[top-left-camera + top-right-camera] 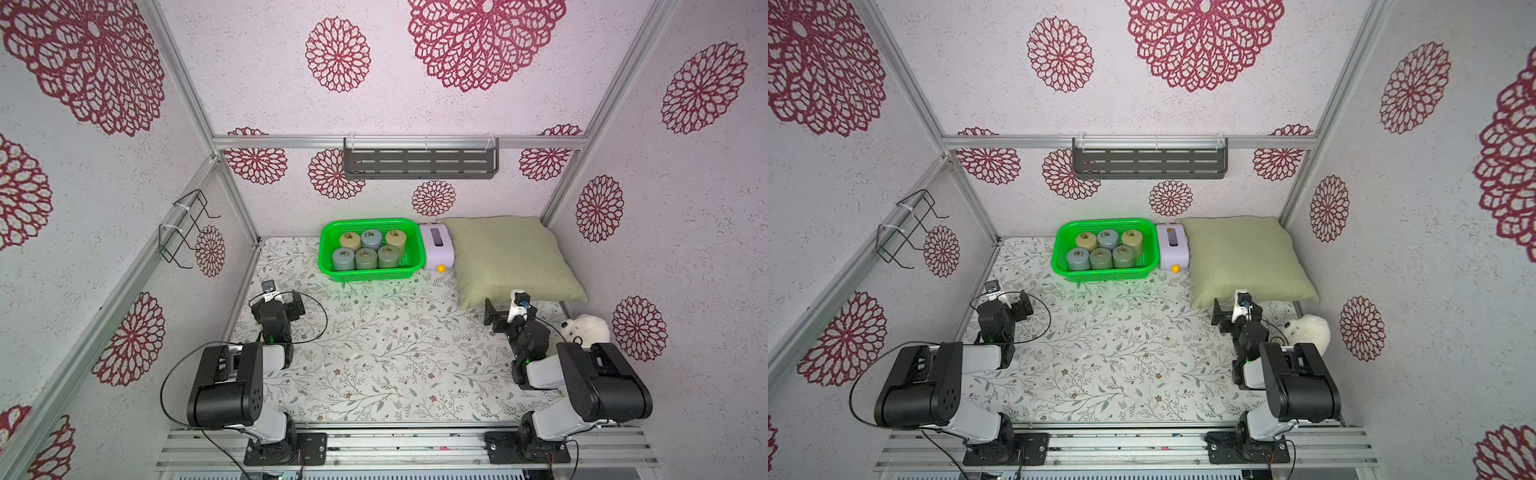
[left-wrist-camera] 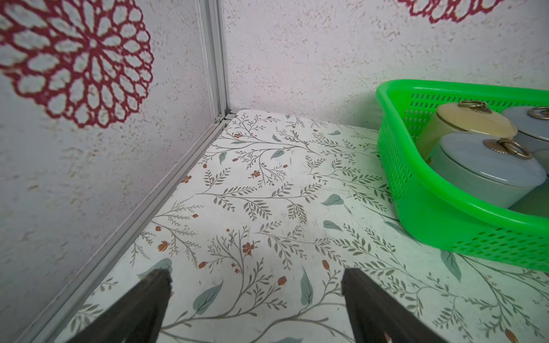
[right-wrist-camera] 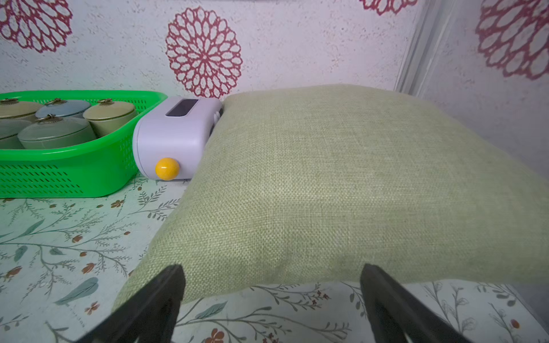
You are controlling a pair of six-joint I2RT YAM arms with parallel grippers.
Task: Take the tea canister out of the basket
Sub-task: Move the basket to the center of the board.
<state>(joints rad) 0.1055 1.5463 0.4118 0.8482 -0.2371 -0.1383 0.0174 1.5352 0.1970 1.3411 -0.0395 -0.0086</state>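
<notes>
Wire rack (image 1: 185, 228): hangs on the left wall, above the counter (image 1: 374, 353), which has a leaf-and-flower print.

Left claw (image 2: 255, 273): fingers spread wide with nothing between them. It is over bare counter near the left wall, well short of the basket.

Basket (image 1: 374, 273): bright green, perforated walls. It sits at the back of the counter, roughly centre, close to the rear wall.

Tea canisters (image 1: 366, 258): six, all upright inside the basket in two rows of three.
- Back row: beige, blue-grey, beige.
- Front row: blue-grey, then two grey-green.
- Each lid carries a small brass ring pull.
- Neither claw is touching any of them.
- The left wrist view shows only the basket's nearest corner, with one beige and two blue-grey canisters and the edge of another behind the rim.

Grey slotted shelf (image 1: 419, 160): fixed to the rear wall, above the basket.

Lilac box (image 1: 436, 247): stands between basket and pillow, close against both. A yellow knob (image 1: 441, 269) is on its near face.

Pillow (image 1: 507, 257): pale green, lies flat in the back right corner.

Right claw (image 3: 271, 268): fingers spread apart and holding nothing. It is at the pillow's near edge; I cannot tell whether it touches the pillow.

White plush toy (image 1: 586, 328): far right, by the right wall, partly hidden behind the right arm.
</notes>
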